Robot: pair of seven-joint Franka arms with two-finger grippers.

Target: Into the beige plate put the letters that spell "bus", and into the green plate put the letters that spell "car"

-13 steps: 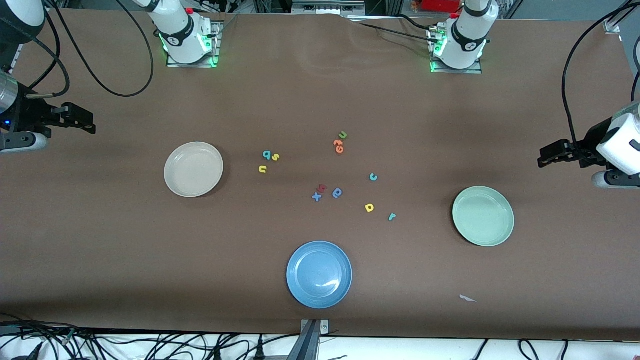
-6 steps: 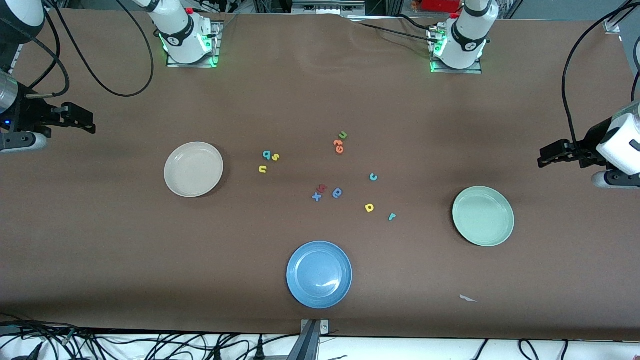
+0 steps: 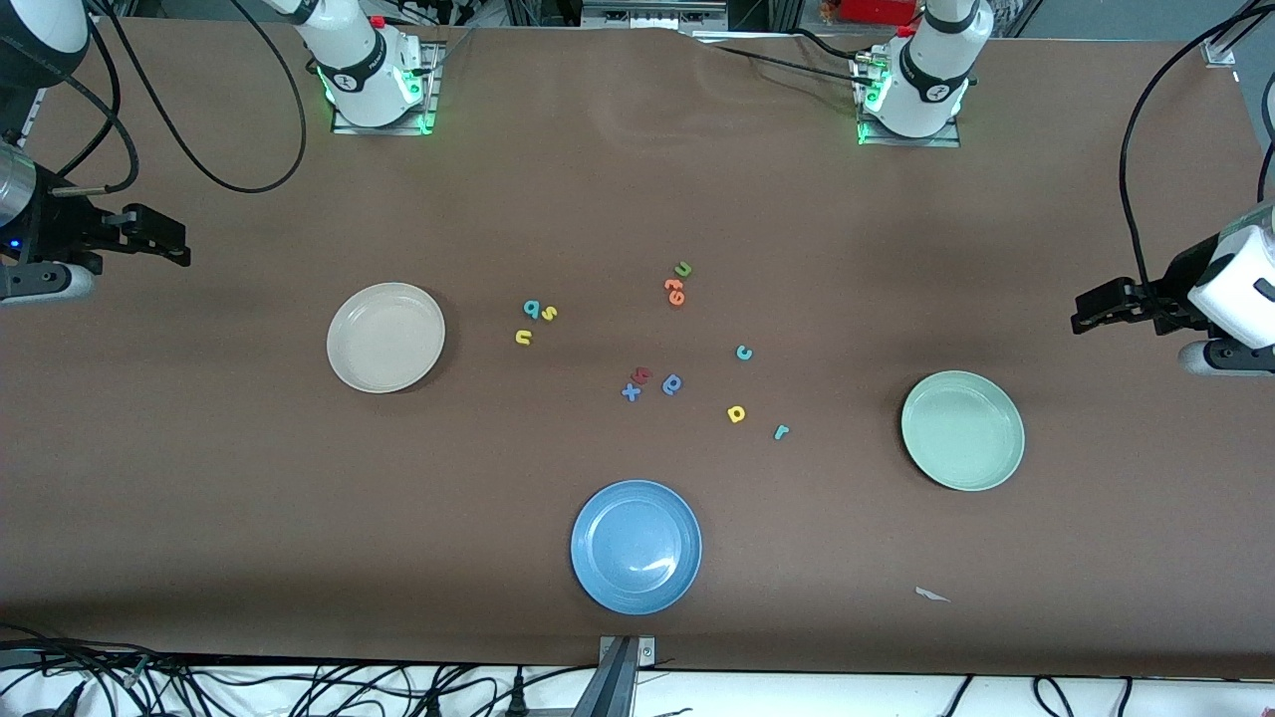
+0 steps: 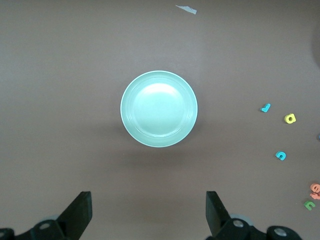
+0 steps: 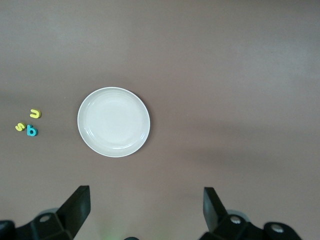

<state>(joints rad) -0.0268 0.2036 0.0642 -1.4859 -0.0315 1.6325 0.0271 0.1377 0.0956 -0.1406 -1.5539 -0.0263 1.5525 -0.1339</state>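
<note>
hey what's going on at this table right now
Nothing is being handled yet. The left gripper and the right gripper hang open at the table's ends, both arms waiting. The b, u, s letters lie beside the bare beige plate; the c, a, r letters lie loose near the bare green plate.

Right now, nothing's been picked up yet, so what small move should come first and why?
Probably send the right gripper, open and waiting at its end of the table, toward the teal b. It lies with the yellow s and yellow u beside the empty beige plate.
</note>
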